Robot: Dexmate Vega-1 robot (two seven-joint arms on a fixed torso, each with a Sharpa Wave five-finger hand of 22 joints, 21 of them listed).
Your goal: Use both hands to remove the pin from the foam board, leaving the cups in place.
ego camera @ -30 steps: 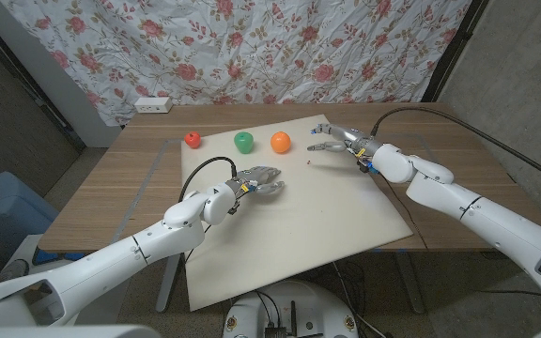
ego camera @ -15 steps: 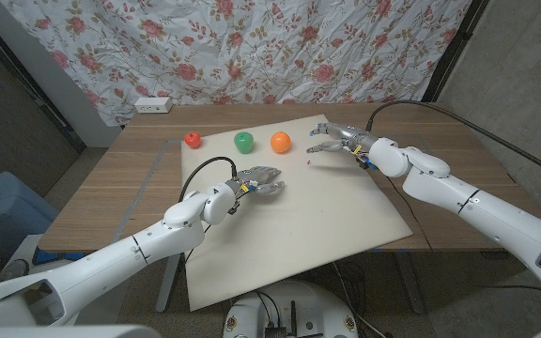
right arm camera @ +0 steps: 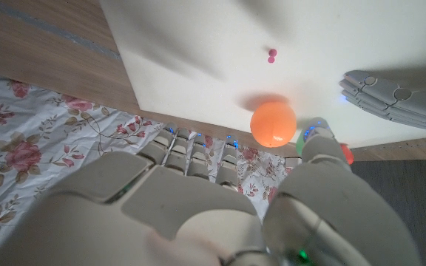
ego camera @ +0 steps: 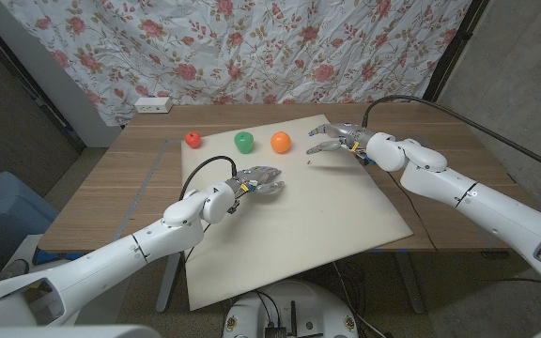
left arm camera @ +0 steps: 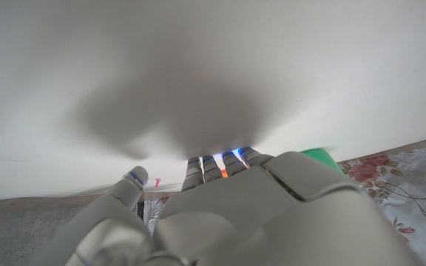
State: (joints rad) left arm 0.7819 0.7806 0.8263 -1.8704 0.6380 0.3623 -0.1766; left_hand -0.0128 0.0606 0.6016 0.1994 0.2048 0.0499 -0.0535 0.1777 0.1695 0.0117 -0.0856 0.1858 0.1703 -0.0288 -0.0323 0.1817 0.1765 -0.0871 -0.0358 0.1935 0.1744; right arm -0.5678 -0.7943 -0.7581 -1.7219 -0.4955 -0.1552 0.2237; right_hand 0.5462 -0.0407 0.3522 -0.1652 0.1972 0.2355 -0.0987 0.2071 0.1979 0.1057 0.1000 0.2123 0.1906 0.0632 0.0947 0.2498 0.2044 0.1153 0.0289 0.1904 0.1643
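Makeshift lab: floral backdrop sheet (ego camera: pixel 252 47)

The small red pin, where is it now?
In the head view, the small red pin stands in the white foam board, between the orange cup and the right hand.

The pin (ego camera: pixel 309 161) is only a tiny red speck at about 9 o'clock of the right hand (ego camera: pixel 332 137) in the head view, too small to tell its shape. In the left wrist view, the left hand (left arm camera: pixel 228 214) covers nearly all of the green cup (left arm camera: pixel 318 154). In the right wrist view, the red cup (right arm camera: pixel 345 155) is perhaps the sliver behind the thumb. The foam board (ego camera: pixel 289 225) runs past the desk (ego camera: pixel 111 197) edge at 6 o'clock.
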